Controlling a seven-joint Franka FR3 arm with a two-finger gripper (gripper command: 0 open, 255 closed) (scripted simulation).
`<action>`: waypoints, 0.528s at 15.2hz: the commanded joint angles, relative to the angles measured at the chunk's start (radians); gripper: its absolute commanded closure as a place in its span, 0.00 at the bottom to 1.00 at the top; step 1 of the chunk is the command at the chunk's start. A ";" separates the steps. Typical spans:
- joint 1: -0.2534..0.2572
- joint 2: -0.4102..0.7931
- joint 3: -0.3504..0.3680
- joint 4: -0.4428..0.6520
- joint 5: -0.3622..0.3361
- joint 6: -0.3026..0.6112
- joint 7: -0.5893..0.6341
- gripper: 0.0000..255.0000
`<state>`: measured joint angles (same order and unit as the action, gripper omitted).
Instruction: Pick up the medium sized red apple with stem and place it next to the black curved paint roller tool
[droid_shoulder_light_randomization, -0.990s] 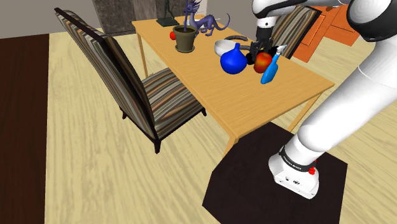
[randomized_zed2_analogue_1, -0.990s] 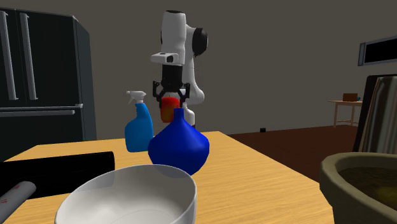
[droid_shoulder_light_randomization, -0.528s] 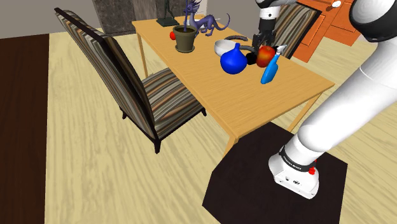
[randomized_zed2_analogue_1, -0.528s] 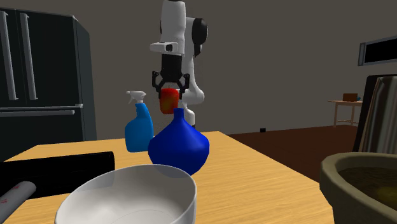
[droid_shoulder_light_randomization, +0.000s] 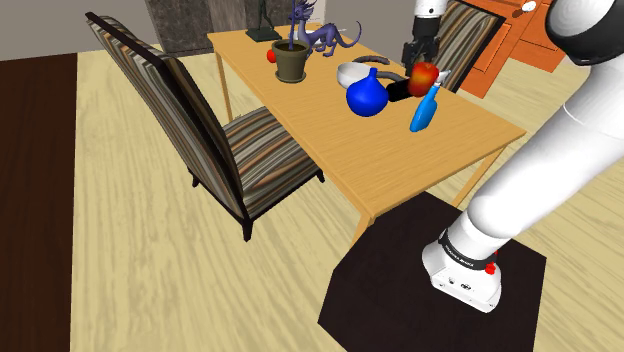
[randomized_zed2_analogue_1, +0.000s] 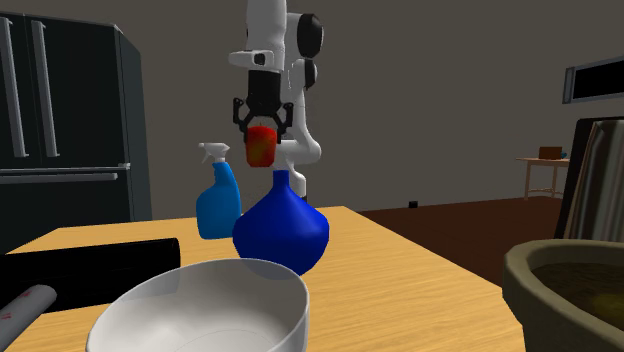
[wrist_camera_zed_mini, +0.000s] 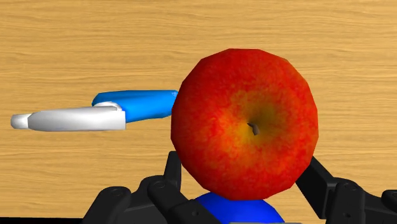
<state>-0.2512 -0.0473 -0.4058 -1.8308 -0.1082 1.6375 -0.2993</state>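
Observation:
My gripper (droid_shoulder_light_randomization: 422, 66) is shut on a red apple (droid_shoulder_light_randomization: 425, 76) with a yellowish patch, held in the air above the wooden table (droid_shoulder_light_randomization: 440, 150). Seen from the second exterior view, the apple (randomized_zed2_analogue_1: 262, 146) hangs from the gripper (randomized_zed2_analogue_1: 262, 128) above the blue vase (randomized_zed2_analogue_1: 280, 230). In the wrist view the black fingers (wrist_camera_zed_mini: 170, 173) clasp the apple (wrist_camera_zed_mini: 245, 124) on both sides, its stem pit facing the camera. The black paint roller (droid_shoulder_light_randomization: 396, 92) lies on the table near the vase; it shows as a black cylinder (randomized_zed2_analogue_1: 90, 262) at that view's left.
A blue spray bottle (droid_shoulder_light_randomization: 424, 110) stands just below the apple, beside the blue vase (droid_shoulder_light_randomization: 366, 97). A white bowl (droid_shoulder_light_randomization: 352, 72), a plant pot (droid_shoulder_light_randomization: 291, 62) and a purple dragon figure (droid_shoulder_light_randomization: 320, 35) occupy the far end. A striped chair (droid_shoulder_light_randomization: 200, 130) stands alongside.
The gripper has risen steadily with the apple in it, lifting it a little higher above the table.

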 joint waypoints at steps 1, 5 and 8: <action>-0.022 0.046 -0.026 0.047 0.011 0.001 -0.052 1.00; -0.077 0.151 -0.073 0.148 0.044 0.004 -0.160 1.00; -0.127 0.241 -0.101 0.240 0.081 -0.002 -0.240 1.00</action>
<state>-0.3616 0.1638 -0.4973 -1.6274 -0.0396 1.6436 -0.5107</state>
